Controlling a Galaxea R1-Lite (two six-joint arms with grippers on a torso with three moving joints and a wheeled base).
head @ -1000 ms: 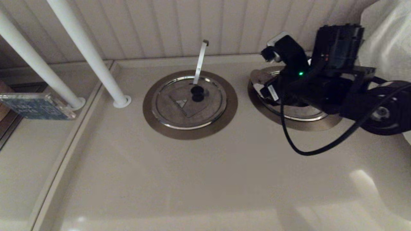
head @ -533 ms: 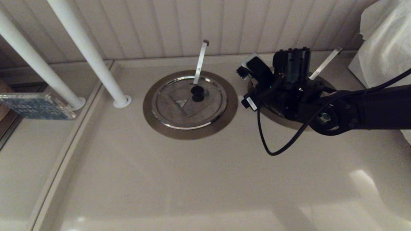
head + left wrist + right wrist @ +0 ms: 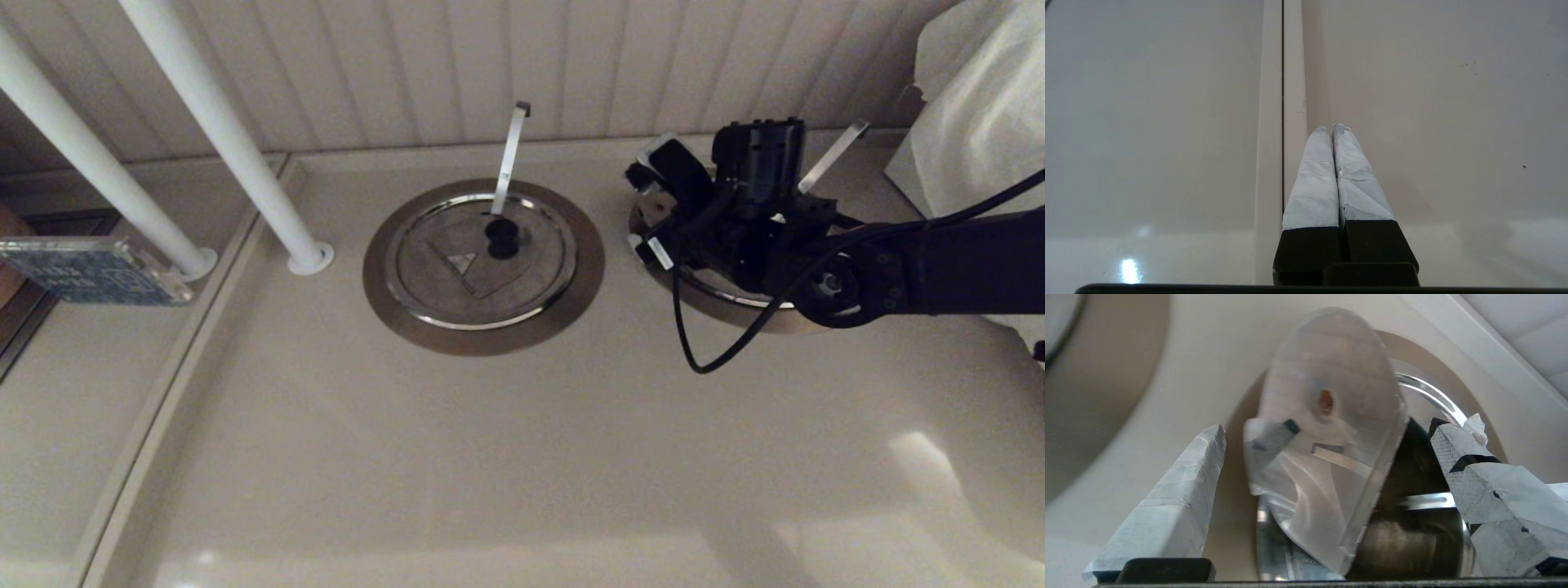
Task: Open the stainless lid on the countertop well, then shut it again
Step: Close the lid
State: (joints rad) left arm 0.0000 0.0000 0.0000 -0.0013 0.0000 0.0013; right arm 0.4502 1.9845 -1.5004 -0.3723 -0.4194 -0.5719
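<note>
Lid (image 3: 1327,428) tilted above open well (image 3: 1412,539)

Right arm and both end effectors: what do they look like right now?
Right arm: black links, a loose black cable looping below the wrist. Right end effector: black bases, fingers wrapped in frayed pale grey tape. Left end effector: the same tapered, taped fingers on black bases.

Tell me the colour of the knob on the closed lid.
Black. The knob on the closed lid shows best in the head view.
</note>
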